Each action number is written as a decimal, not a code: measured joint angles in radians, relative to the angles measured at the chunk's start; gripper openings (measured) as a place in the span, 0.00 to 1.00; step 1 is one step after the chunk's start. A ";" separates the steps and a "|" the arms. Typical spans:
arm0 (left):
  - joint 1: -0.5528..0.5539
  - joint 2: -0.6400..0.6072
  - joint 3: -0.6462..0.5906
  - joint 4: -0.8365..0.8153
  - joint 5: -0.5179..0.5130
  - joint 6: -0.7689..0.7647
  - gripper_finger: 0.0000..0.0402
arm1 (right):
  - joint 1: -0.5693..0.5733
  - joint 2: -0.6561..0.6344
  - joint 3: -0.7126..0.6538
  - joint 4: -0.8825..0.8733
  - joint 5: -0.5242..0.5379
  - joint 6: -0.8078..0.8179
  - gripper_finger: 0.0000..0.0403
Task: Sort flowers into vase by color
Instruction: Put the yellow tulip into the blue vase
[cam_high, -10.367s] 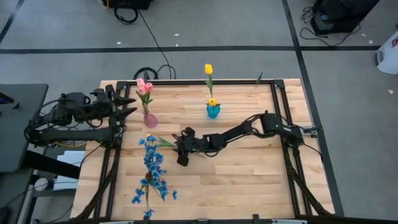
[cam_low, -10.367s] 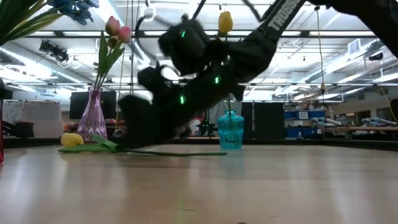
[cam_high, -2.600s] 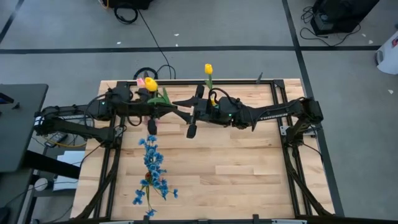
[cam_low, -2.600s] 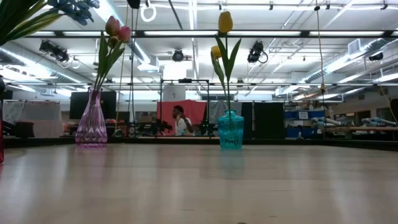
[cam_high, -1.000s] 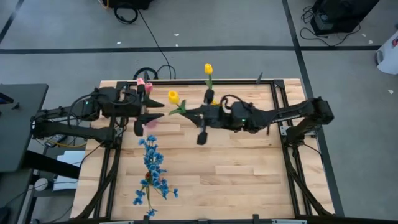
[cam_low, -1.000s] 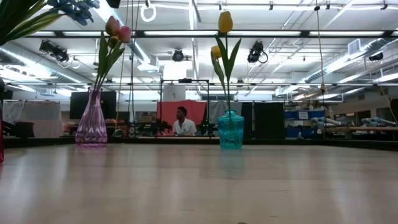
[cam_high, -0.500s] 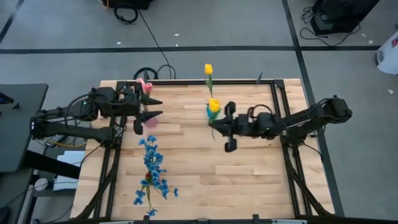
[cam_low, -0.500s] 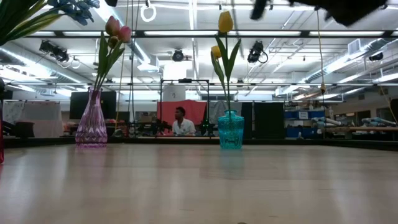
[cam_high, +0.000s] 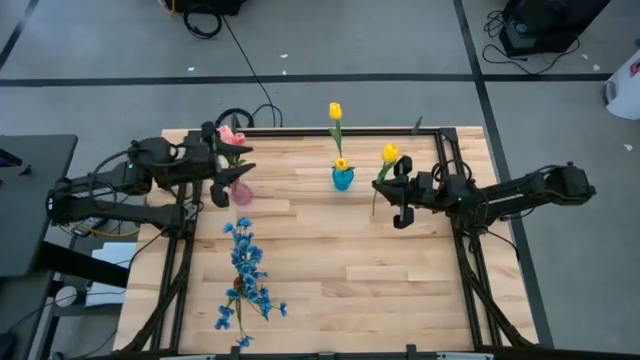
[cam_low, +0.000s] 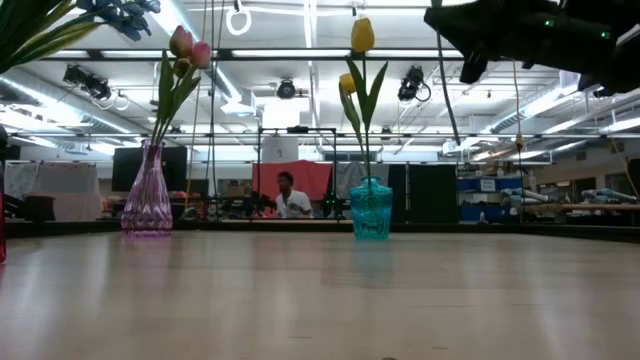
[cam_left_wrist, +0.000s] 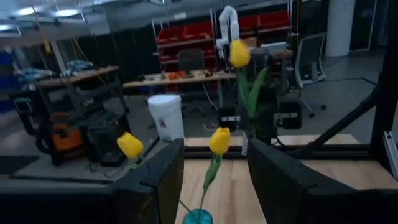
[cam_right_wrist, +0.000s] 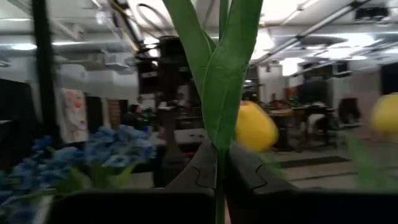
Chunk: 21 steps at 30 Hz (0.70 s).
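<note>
Yellow tulip (cam_high: 389, 153), long-stemmed, hangs in the right gripper (cam_high: 383, 190), whose fingers are clamped on its green stem; the right wrist view shows stem and leaves (cam_right_wrist: 219, 74) rising from between the two dark fingers. In the high view this flower sits at about 3 o'clock from the teal vase (cam_high: 342, 179), near it but apart, with the bloom toward 12 o'clock and the stem running down toward 6. The teal vase already carries two yellow tulips (cam_high: 335, 111), one tall and one short; in the low view they stand upright in it (cam_low: 371, 209). Toward 9 o'clock from the teal vase stands the pink glass vase (cam_low: 147, 195) with pink tulips (cam_low: 184, 43) in it. The left gripper (cam_high: 238, 172) hovers just by that pink vase, fingers spread apart and holding nothing. At about 6 o'clock from the pink vase, blue flower sprays (cam_high: 245, 277) stand in a red vase on the wooden table (cam_high: 400, 290), stretching toward its near edge. Beyond the table in the low view, a person (cam_low: 289, 196) sits in front of a red panel
</note>
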 joint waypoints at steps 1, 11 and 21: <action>0.000 -0.019 0.000 -0.007 0.000 0.009 0.45 | -0.016 -0.014 -0.003 -0.016 0.001 0.000 0.04; 0.000 -0.329 -0.191 0.006 0.087 -0.025 0.45 | -0.340 -0.094 -0.010 -0.146 -0.281 0.105 0.04; 0.000 -0.525 -0.450 0.242 0.241 -0.140 0.45 | -0.569 -0.092 -0.010 -0.204 -0.453 0.151 0.04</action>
